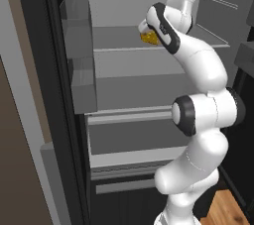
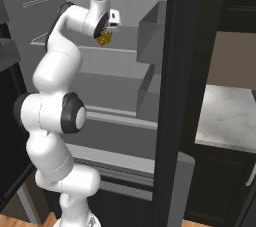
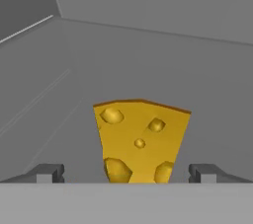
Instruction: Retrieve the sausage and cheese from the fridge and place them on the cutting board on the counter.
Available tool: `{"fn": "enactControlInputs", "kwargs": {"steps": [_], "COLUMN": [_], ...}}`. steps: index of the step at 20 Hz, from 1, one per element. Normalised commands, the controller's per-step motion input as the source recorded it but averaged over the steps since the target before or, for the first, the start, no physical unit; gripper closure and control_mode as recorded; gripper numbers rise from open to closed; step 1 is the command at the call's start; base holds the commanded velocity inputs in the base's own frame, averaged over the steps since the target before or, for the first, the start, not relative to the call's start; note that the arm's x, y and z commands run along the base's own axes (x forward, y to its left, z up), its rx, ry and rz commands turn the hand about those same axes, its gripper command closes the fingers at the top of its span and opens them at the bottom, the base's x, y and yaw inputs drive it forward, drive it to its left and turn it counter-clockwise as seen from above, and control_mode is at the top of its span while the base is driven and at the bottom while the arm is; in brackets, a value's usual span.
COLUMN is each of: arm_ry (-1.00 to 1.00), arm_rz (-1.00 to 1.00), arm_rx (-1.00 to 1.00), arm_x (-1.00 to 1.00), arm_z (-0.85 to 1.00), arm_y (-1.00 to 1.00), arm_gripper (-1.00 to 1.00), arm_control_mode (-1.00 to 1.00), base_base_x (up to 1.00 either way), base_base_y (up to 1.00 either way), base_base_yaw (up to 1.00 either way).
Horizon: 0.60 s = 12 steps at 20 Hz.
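Cheese (image 3: 141,141) – lower centre of hand view, on grey fridge (image 3: 148,45) shelf, between spread gripper (image 3: 127,173) tips – fingers (image 3: 47,173) apart from wedge both sides.

Around the cheese (image 3: 141,141) you have free shelf (image 3: 74,94) on both sides; behind the cheese there is free shelf before the fridge (image 3: 158,1) back wall.

Arm (image 1: 198,68): glossy white, rounded tubular segments joined by dark grey to black joint rings, with a round dark-centred cap on the uppermost joint. Gripper (image 3: 126,173): two small, blocky, dark grey fingertips (image 3: 47,172).
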Motion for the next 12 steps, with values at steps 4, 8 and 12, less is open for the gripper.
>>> {"fn": "enactControlInputs", "kwargs": {"steps": [4, 8, 12], "arm_ry": [0.0, 0.0, 0.0], "arm_rz": [0.0, 0.0, 0.0], "arm_rx": [0.0, 0.0, 0.0], "arm_x": [0.0, 0.0, 0.09], "arm_z": [-0.06, -0.17, -0.22], "arm_y": [0.0, 0.03, 0.04], "arm_gripper": [-1.0, -1.0, -1.0], "arm_control_mode": [-1.0, -1.0, -1.0], "base_base_x": [0.0, 0.0, 0.0], "base_base_y": [0.0, 0.0, 0.0], "base_base_yaw": [0.0, 0.0, 0.0]}}
